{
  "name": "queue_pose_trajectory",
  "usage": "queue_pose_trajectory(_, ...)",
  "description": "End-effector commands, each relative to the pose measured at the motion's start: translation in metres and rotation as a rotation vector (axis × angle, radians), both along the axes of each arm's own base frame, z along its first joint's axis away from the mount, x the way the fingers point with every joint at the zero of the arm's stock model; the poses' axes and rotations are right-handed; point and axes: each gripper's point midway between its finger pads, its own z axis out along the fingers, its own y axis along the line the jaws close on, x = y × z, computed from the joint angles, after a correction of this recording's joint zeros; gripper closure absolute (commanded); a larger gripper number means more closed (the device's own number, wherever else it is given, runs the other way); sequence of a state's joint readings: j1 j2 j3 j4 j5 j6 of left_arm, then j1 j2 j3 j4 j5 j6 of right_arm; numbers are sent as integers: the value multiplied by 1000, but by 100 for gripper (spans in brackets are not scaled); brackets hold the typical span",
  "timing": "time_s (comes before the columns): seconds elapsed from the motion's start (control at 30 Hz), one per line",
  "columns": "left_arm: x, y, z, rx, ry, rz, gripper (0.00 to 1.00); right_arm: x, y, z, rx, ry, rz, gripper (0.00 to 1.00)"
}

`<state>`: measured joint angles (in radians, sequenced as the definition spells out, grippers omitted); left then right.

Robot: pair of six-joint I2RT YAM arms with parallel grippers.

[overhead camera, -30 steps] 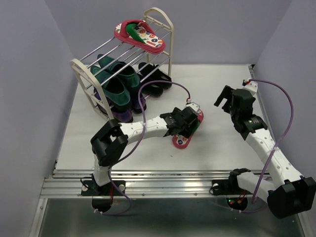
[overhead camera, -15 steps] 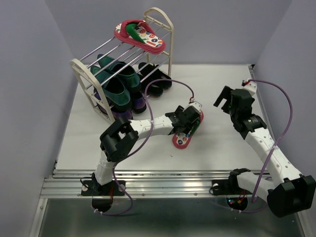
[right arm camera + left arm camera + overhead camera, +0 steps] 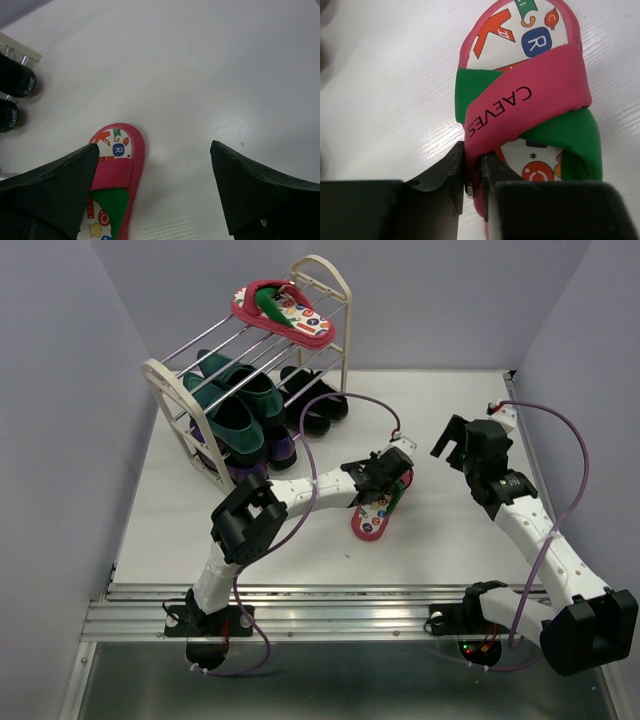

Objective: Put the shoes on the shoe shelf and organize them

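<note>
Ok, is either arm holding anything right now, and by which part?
The left arm's fingers pinch the red flip-flop by the edge of its pink strap. The right arm's fingers stand open, empty.

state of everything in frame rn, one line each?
shoe shelf: upright
loose flip-flop: on table, sole down
left gripper: shut on loose flip-flop's pink strap
right gripper: open, empty, above table
second flip-flop: on shelf's top tier
green shoes: middle tier
purple loafers: lower tier
black shoes: bottom, toes poking out
</note>
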<state>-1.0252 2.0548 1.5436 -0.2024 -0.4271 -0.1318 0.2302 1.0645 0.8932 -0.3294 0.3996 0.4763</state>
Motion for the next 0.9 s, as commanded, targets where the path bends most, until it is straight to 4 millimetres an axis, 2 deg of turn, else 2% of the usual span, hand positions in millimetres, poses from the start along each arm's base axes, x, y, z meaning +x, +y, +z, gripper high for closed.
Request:
queue_pose_trajectory(0.0, 14, -5, 30, -48, -57, 20, 85, 5, 2, 23, 24, -63, 0, 2)
queue_pose_trajectory(0.03, 15, -4, 33, -48, -61, 25, 99, 5, 2, 23, 24, -63, 1, 2)
queue_pose_trajectory(0.13, 15, 0, 52, -57, -76, 46, 100, 5, 3, 22, 26, -63, 2, 2)
queue_pose_trajectory(0.23, 14, 3, 90, -110, -97, 59, 100, 5, 2, 24, 27, -71, 1, 2)
queue_pose_trajectory(0.27, 12, 4, 115, -148, -114, 57, 100, 5, 2, 24, 25, -70, -4, 2)
queue_pose_trajectory(0.33, 10, 5, 142, -193, -129, 54, 100, 4, 1, 25, 27, -77, -9, 2)
queue_pose_trajectory(0.4, 4, 8, 182, -262, -152, 41, 100, 3, -3, 28, 26, -87, -29, 2)
queue_pose_trajectory(0.47, -3, 9, 208, -312, -160, 12, 100, 1, -7, 33, 29, -110, -57, 2)
queue_pose_trajectory(0.5, -7, 13, 233, -358, -183, 3, 100, -1, -14, 36, 26, -125, -94, 2)
queue_pose_trajectory(0.7, -21, 36, 316, -500, -263, 14, 100, -18, -39, 54, 21, -211, -234, 1)
queue_pose_trajectory(0.73, -22, 39, 327, -520, -274, 14, 100, -20, -42, 55, 20, -219, -246, 1)
queue_pose_trajectory(0.8, -29, 49, 360, -590, -313, 16, 100, -26, -48, 59, 16, -237, -278, 1)
queue_pose_trajectory(0.87, -31, 60, 382, -632, -352, 39, 100, -28, -50, 60, 14, -244, -287, 1)
